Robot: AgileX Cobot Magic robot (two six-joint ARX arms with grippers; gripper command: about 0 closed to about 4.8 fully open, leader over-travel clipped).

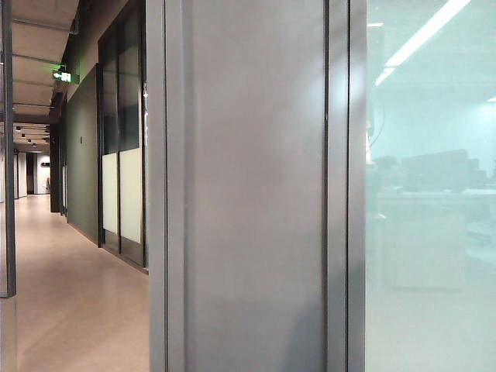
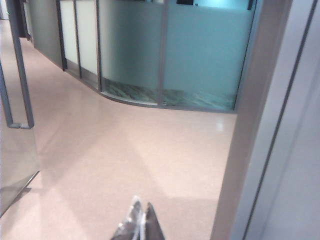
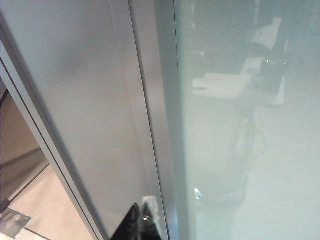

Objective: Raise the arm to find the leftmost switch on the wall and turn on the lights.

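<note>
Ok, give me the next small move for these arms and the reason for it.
Probably raise the right gripper up along the grey wall panel: no switch shows in any view, and both wrist cameras look low. The right gripper sits shut close to the panel beside the frosted glass; the left gripper hangs shut over the corridor floor.

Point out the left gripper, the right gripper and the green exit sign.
left gripper [image 2: 141, 220]: left wrist view, between its closed fingertips.
right gripper [image 3: 141, 220]: right wrist view, between its closed fingertips.
green exit sign [image 1: 65, 76]: exterior view, its lit face.
</note>
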